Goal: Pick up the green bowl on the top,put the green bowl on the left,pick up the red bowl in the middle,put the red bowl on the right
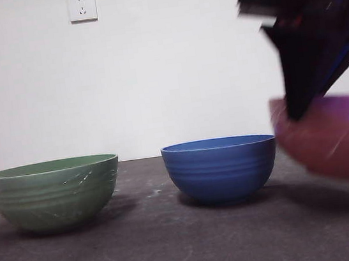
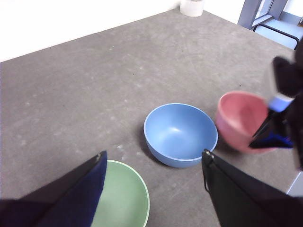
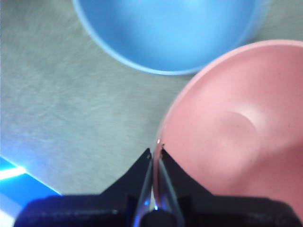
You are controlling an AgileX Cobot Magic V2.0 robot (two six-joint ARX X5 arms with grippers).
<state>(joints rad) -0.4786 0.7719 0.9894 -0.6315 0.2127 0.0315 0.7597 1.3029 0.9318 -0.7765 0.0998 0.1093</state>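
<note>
Red bowl (image 3: 236, 132) rim pinched in the right tool (image 3: 155, 153), tilted, airborne beside the blue bowl (image 1: 221, 168).

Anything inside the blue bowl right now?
Nothing: the left wrist view shows the blue bowl bare inside. The red bowl hangs beside it in the right tool, off the table. What lies under the blue bowl is hidden.

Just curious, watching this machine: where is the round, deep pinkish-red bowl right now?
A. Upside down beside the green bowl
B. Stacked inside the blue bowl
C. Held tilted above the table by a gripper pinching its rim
C: the right gripper pinches the rim of the pinkish-red bowl, which hangs tilted above the table, beside the blue bowl.
</note>
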